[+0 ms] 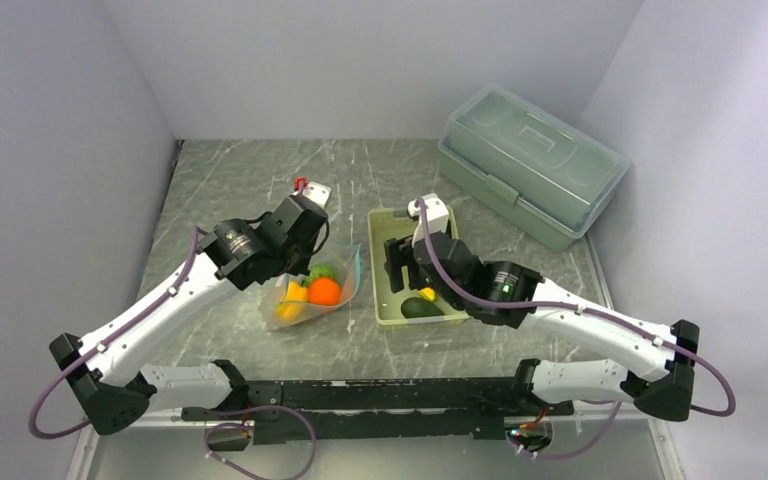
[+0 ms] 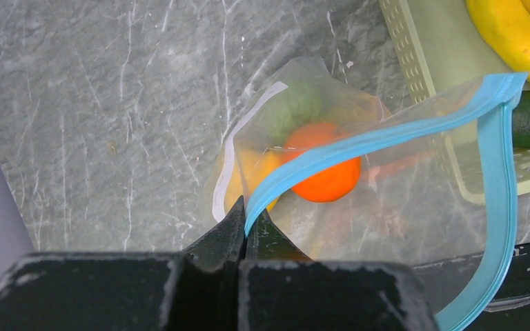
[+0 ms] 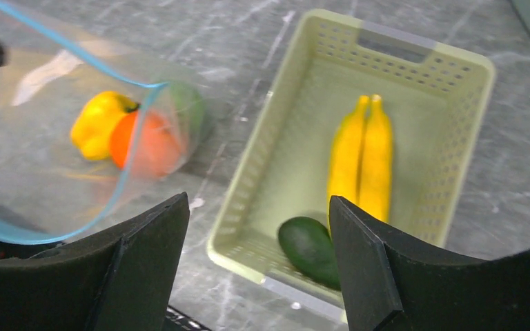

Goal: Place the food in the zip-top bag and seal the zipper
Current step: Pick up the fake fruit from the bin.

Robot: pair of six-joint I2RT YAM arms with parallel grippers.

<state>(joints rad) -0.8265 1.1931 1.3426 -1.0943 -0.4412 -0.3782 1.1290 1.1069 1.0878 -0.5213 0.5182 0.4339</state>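
Note:
The clear zip-top bag (image 1: 310,300) lies left of the basket with its mouth held up and open. My left gripper (image 2: 248,222) is shut on the blue zipper (image 2: 386,134) at one end of the mouth. Inside the bag are an orange ball (image 2: 331,179), a bumpy green fruit (image 2: 293,107) and a yellow pepper (image 3: 96,124). Yellow bananas (image 3: 362,158) and a dark avocado (image 3: 310,248) lie in the pale green basket (image 3: 248,186). My right gripper (image 3: 255,207) hangs open over the basket's near end, with nothing between its fingers.
A large translucent lidded box (image 1: 530,160) stands at the back right. The basket (image 1: 375,260) sits mid-table, right beside the bag. Grey walls close in the table on the left, back and right.

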